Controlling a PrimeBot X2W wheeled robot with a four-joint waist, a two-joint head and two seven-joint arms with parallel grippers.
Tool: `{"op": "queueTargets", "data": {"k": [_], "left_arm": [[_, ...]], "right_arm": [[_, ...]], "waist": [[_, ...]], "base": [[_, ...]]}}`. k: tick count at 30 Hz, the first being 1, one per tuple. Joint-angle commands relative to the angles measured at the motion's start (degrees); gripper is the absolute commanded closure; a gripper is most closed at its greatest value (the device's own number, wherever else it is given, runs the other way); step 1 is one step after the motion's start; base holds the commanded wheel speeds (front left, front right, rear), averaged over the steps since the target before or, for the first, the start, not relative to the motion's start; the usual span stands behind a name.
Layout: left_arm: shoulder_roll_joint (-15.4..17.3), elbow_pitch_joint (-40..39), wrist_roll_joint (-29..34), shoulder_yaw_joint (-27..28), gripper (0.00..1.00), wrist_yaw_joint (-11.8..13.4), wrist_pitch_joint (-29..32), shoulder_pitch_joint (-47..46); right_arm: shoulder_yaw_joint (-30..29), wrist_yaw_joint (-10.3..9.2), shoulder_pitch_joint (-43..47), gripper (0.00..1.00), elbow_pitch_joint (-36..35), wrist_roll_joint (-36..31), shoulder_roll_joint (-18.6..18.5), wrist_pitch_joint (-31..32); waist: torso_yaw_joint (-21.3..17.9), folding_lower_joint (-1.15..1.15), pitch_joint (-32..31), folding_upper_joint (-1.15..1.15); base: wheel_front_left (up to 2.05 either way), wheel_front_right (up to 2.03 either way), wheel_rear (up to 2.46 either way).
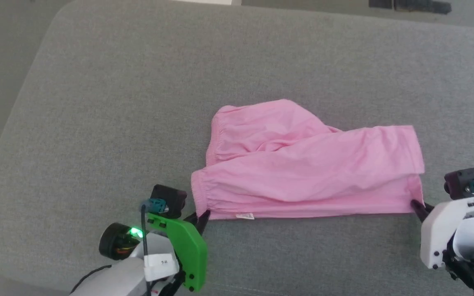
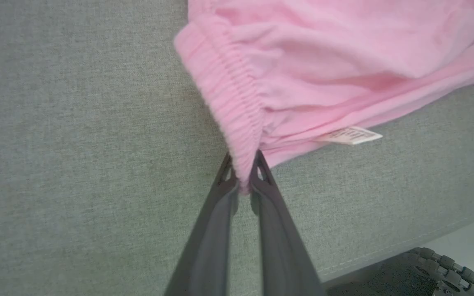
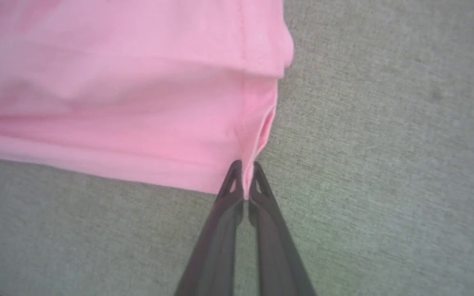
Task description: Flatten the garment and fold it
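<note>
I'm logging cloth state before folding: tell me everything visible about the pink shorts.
The garment is bright pink shorts of thin, soft-looking cloth, lying wrinkled on the grey cushion, one layer draped slantwise over another. Its gathered waistband faces the robot's left, a hemmed leg opening its right; a small white tag shows at the near edge. The left gripper pinches the waistband corner, the right gripper the hem corner.

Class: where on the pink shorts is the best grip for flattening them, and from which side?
Grip the garment at its near corners, from the robot's side: the gathered waistband end, pinched by the left gripper, and the leg-hem corner, pinched by the right gripper. That near edge lies straight; the far part is rumpled.
</note>
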Motion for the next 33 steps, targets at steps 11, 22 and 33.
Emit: {"op": "queueTargets", "data": {"k": [11, 22, 33], "left_arm": [[8.1, -7.7, -0.1, 1.8, 1.00, -3.6, 5.3, -5.6], [14.0, -14.9, -6.6, 10.6, 1.00, -11.1, 15.9, -23.6], [13.3, -6.7, -10.8, 15.6, 1.00, -17.9, 23.1, -40.9]], "right_arm": [[-2.6, -0.09, -0.1, 1.00, -13.2, 14.2, -6.0, 4.5], [-5.2, -0.09, -15.9, 1.00, -18.4, 23.5, -10.0, 11.1], [1.1, -0.09, -34.5, 1.00, -14.8, 24.7, -14.9, 11.7]], "waist": [[-3.8, 0.00, -8.1, 0.00], [-5.7, 0.00, -10.6, 0.00], [-8.3, 0.00, -6.8, 0.00]], "base": [[0.00, 0.00, 0.00], [0.00, 0.00, 0.00], [0.00, 0.00, 0.00]]}}
